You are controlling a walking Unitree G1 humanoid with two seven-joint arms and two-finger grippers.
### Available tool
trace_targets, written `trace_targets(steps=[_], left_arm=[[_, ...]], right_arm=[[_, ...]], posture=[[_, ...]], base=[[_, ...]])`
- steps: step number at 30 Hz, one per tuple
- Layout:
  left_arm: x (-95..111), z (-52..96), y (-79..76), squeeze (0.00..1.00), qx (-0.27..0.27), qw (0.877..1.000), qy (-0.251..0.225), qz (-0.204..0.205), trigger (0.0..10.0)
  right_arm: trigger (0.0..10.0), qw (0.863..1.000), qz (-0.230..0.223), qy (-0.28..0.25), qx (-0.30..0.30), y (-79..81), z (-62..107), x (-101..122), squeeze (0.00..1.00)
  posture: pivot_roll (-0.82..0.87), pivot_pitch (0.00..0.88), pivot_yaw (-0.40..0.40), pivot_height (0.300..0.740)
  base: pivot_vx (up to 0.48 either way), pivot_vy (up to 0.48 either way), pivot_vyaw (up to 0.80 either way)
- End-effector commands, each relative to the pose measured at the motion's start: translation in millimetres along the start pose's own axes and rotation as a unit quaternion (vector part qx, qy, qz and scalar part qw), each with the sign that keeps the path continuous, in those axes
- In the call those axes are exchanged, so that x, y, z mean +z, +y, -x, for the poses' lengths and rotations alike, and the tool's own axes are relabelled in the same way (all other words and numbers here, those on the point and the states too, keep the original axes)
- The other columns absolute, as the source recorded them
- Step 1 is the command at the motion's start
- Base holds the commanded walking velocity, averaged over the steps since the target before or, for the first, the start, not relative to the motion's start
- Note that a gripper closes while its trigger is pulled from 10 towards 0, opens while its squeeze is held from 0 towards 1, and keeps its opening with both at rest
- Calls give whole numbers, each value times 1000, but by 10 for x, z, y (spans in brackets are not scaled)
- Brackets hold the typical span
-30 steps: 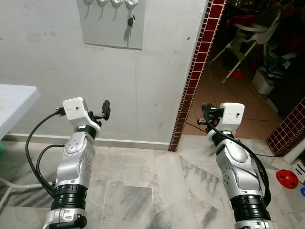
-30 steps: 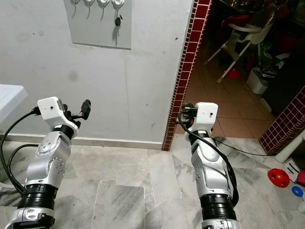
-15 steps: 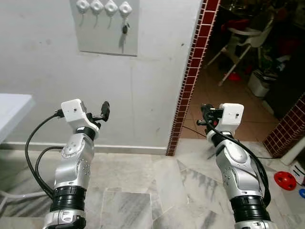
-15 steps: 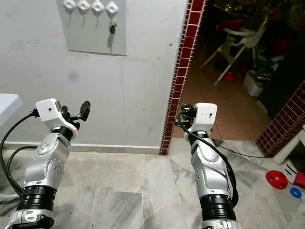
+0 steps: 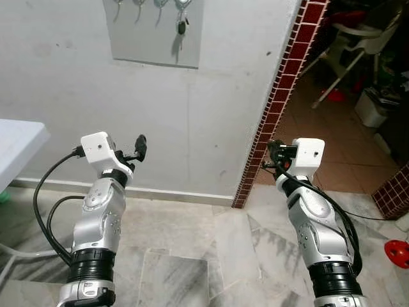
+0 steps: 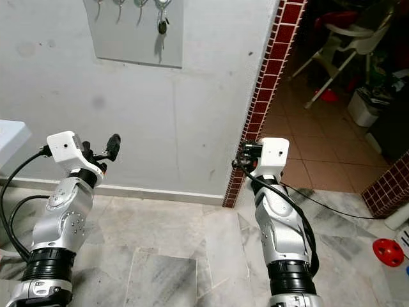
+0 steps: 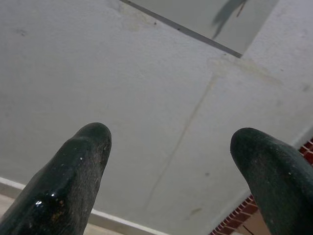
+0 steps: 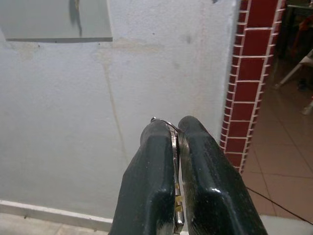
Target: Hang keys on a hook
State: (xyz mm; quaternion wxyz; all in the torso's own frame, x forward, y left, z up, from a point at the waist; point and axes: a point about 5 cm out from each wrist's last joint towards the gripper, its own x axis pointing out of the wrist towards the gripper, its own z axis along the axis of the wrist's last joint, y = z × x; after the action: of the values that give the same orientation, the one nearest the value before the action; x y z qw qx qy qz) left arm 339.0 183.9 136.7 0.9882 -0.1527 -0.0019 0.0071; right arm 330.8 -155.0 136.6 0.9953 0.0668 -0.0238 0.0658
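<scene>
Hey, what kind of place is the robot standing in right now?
Probably a home hallway or entry area. A grey hook panel on the plastered wall already has a key hanging from it, the floor is marble tile, and past a red brick pillar is a room holding a white high chair.

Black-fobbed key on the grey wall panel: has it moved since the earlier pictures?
No. The black-fobbed key still hangs near the grey wall panel's right edge; the camera shifted.
</scene>
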Motion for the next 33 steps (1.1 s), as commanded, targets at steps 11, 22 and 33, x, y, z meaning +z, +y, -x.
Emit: trace_targets(steps=[11,22,33], left_arm=[[29,-7,-13,0,-4,1000,-2,0,10000],[33,-8,-17,0,-4,1000,-2,-1,10000],[11,-11,2,0,6,1000,5,2,10000]], right_arm=[[10000,1000,5,-12,0,-5,-4,74,0],[10000,1000,5,-10,1,-2,-4,70,0],[10000,1000,4,-7,-1,-3,-3,66,0]], posture=[[-21,0,-66,740],[-20,0,-66,740],[-20,0,-70,740]], base=[[407,0,0],[409,0,0],[122,0,0]])
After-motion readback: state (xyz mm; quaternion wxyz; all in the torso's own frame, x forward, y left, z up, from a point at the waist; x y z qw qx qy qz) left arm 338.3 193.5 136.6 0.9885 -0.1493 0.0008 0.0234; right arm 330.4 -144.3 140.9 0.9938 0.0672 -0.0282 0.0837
